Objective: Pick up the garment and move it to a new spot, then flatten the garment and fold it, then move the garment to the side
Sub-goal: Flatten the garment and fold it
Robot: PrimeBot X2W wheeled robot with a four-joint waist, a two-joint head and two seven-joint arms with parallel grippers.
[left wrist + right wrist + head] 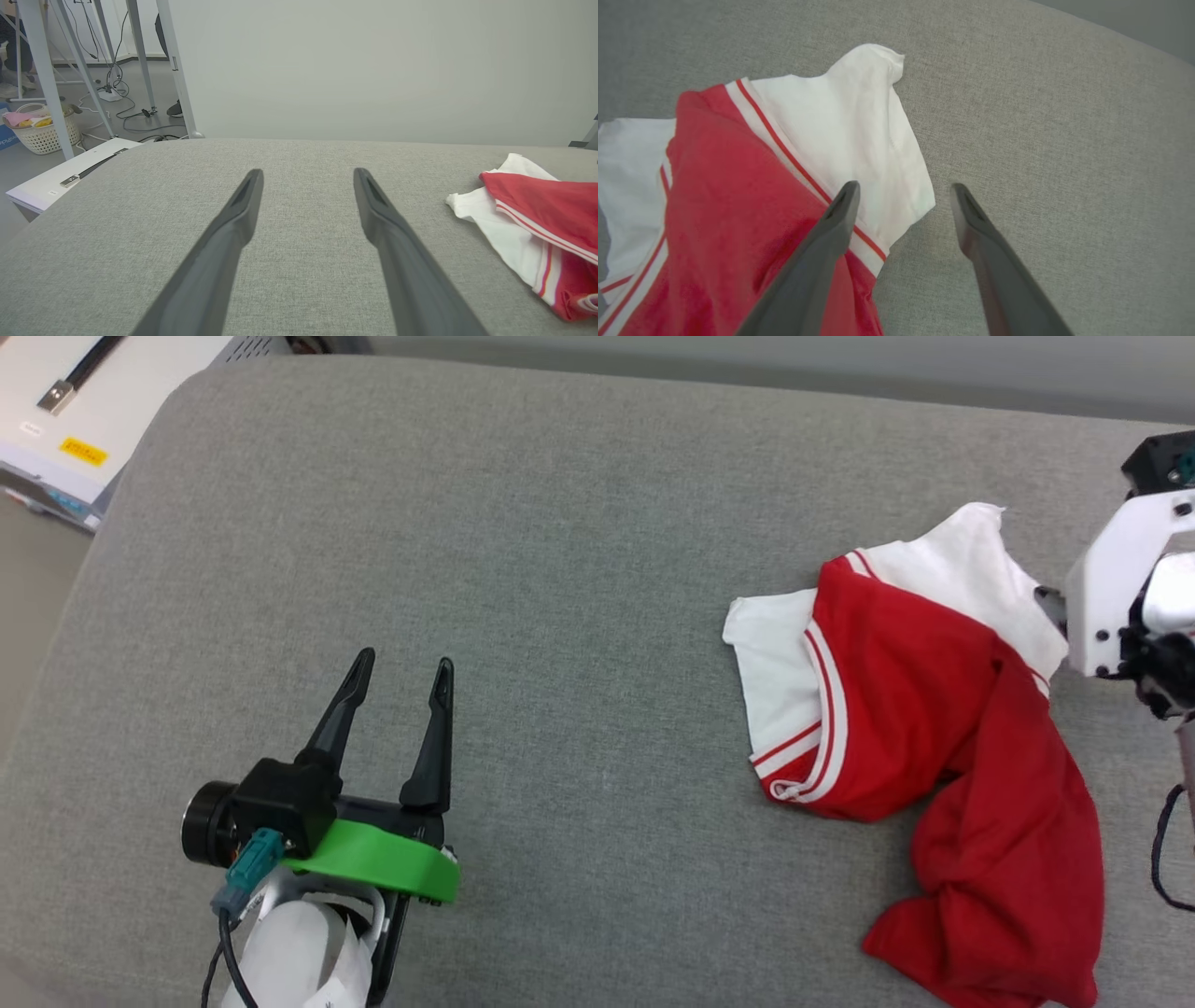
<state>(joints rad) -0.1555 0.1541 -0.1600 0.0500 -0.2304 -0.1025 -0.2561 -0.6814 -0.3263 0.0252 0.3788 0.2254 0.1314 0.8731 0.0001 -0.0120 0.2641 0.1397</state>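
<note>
Grey woven upholstery (597, 523) spreads across the head view as one broad padded surface with rounded corners, and a pale wall stands behind it in the left wrist view.

On its right part lies the garment (934, 709), a red jersey-style T-shirt crumpled into a loose heap. Its white sleeves are turned toward the far side and the left, with red-and-white striped trim along their seams. A long twisted fold of red cloth trails toward the near edge. The left wrist view shows the shirt (537, 219) off to the right, well apart from that arm's fingers.

The right arm's white wrist housing (1116, 588) sits at the shirt's right edge. In its own view the right gripper (904, 185) is spread wide and holds nothing. One finger (817, 261) lies over the striped trim and red cloth (738, 196), the other over bare upholstery. Neither tip touches.

The left gripper (405, 659) is over bare upholstery at the lower left, its fingers parted and empty (308, 172).

Beyond the far left corner stands a white case (56, 182). Past it are metal frame legs (46, 79), a pale basket (42, 135), floor cables and a dark shoe (175, 109).
</note>
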